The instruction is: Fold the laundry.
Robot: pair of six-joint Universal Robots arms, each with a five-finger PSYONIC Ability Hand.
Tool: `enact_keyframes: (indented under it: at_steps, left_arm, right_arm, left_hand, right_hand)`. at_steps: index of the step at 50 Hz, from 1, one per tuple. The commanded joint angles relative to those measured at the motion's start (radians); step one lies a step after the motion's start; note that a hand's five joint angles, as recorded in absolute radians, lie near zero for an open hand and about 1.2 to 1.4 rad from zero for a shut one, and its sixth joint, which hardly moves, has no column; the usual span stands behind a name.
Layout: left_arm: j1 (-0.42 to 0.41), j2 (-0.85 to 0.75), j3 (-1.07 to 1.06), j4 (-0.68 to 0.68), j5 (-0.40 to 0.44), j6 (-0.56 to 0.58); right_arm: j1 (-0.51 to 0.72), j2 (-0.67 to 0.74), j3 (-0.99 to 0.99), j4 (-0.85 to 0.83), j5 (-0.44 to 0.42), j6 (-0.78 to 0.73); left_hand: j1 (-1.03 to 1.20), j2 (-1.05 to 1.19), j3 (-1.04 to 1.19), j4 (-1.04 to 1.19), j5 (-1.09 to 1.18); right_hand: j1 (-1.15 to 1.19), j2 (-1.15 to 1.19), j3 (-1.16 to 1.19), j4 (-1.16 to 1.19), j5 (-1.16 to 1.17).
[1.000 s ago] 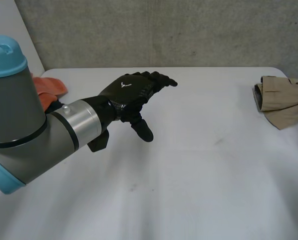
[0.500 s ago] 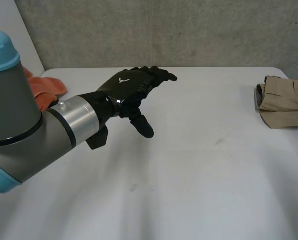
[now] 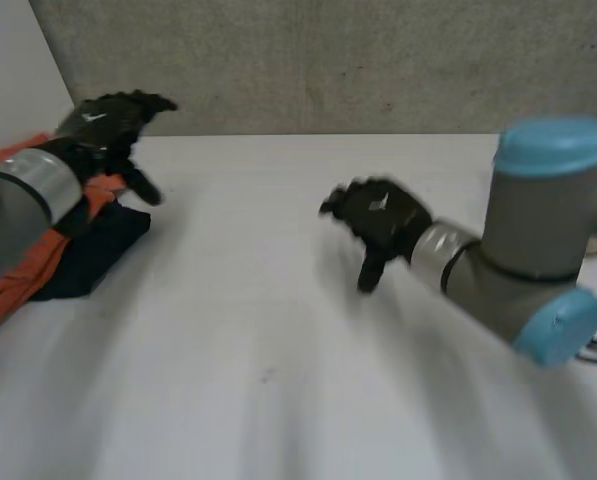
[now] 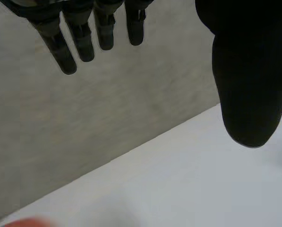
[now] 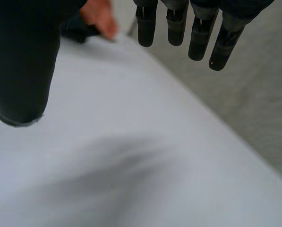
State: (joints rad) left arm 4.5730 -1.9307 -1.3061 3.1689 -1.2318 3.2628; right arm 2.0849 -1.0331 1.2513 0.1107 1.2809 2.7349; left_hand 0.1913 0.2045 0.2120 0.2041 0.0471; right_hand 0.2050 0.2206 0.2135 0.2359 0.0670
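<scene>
Head view | L robot hand (image 3: 106, 126), R robot hand (image 3: 381, 214): both splayed | 1 orange cloth (image 3: 20, 282), 1 dark cloth (image 3: 102, 242)

Light: bright, even, soft across the white table (image 3: 278, 400).
Far wall (image 3: 378, 60): dimmer grey.
Glare: pale sheen on the right arm's blue cap (image 3: 556, 140).
Darkest: left hand (image 4: 244, 71), flat black.
</scene>
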Motion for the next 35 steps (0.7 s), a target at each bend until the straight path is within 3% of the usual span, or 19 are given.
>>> enact_keyframes:
  at_steps: [1,5,10,14,16,17,20,23,26,31,35]
  left_arm:
    - [0.156,-0.171,0.059,0.060,0.000,0.293]
    - [0.191,-0.310,0.129,0.063,-0.034,0.483]
    - [0.248,-0.427,0.197,0.108,-0.116,0.630]
    - [0.264,-0.474,0.214,0.163,-0.138,0.669]
    - [0.264,-0.482,0.217,0.174,-0.141,0.669]
    - [0.261,-0.484,0.217,0.178,-0.143,0.661]
    - [0.235,-0.470,0.202,0.187,-0.156,0.638]
    - [0.186,-0.429,0.189,0.195,-0.198,0.586]
    - [0.097,-0.315,0.140,0.204,-0.245,0.454]
    - [-0.034,-0.177,0.042,0.214,-0.249,0.259]
    - [-0.192,-0.108,-0.021,0.206,-0.248,0.135]
  right_arm:
    - [-0.006,-0.024,0.158,-0.026,0.008,-0.012]
    - [-0.008,-0.054,0.221,-0.063,0.006,-0.014]
    - [-0.009,-0.085,0.275,-0.092,0.003,-0.014]
    - [-0.014,-0.088,0.296,-0.101,0.003,-0.014]
    - [-0.020,-0.088,0.303,-0.104,0.003,-0.014]
    - [-0.031,-0.090,0.309,-0.109,0.003,-0.014]
    - [-0.040,-0.090,0.312,-0.111,0.006,-0.015]
    - [-0.042,-0.091,0.309,-0.111,0.011,-0.015]
    - [-0.054,-0.102,0.303,-0.111,0.018,-0.015]
    - [-0.098,-0.127,0.290,-0.112,0.047,-0.014]
    - [-0.135,-0.131,0.280,-0.117,0.078,-0.012]
  left_hand:
    - [-0.017,-0.030,-0.038,-0.030,-0.047]
    - [-0.017,-0.030,-0.038,-0.030,-0.047]
    - [-0.017,-0.030,-0.038,-0.030,-0.047]
    - [-0.007,-0.020,-0.028,-0.020,-0.038]
    - [0.104,0.090,0.083,0.091,0.073]
    - [0.506,0.492,0.485,0.493,0.475]
    - [1.203,1.190,1.182,1.190,1.173]
    - [1.205,1.192,1.184,1.192,1.175]
    - [1.205,1.192,1.184,1.192,1.175]
    - [1.205,1.192,1.184,1.192,1.175]
    - [1.205,1.192,1.184,1.192,1.175]
  right_hand:
    - [-0.030,-0.046,-0.039,-0.061,-0.067]
    - [-0.030,-0.046,-0.039,-0.061,-0.067]
    - [-0.030,-0.046,-0.039,-0.061,-0.067]
    - [-0.030,-0.046,-0.039,-0.061,-0.067]
    - [-0.030,-0.046,-0.039,-0.061,-0.067]
    - [-0.030,-0.046,-0.039,-0.061,-0.067]
    - [-0.030,-0.046,-0.039,-0.061,-0.067]
    - [-0.030,-0.046,-0.039,-0.061,-0.067]
    - [-0.030,-0.046,-0.039,-0.061,-0.067]
    - [-0.030,-0.046,-0.039,-0.061,-0.067]
    - [-0.030,-0.046,-0.039,-0.061,-0.067]
